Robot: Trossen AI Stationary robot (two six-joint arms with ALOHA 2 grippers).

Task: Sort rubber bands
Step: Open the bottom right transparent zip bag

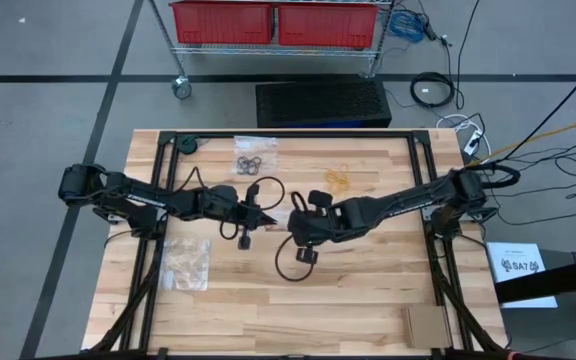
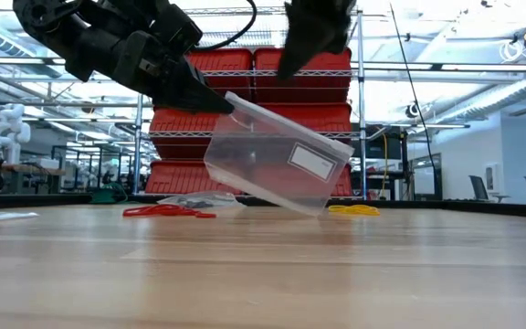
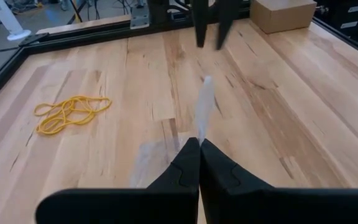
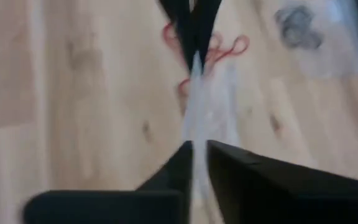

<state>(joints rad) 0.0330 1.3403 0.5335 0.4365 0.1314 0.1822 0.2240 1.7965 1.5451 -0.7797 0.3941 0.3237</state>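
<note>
Pincer of the left arm (image 2: 222, 102), near the middle of the wooden counter (image 1: 368, 290), is closed on the upper edge of a clear flat plastic bag (image 2: 277, 155) held in the air. The right pincer (image 4: 197, 152) hovers above the bag with its dark fingers (image 4: 166, 174) nearly together, clear of the film. Sorting looks partly done: black rubber bands (image 1: 249, 162) lie on another clear bag (image 1: 255, 150) at the counter's back, yellowish tan rubber bands (image 1: 337, 179) form their own heap just beside, and thin red rubber bands (image 2: 167, 211) lie loose under the raised bag, seemingly waiting to be bagged. A third clear bag (image 1: 186, 262) rests flat near the left arm. The lifted bag hangs tilted, sloping down from the left pincer toward the counter.
</note>
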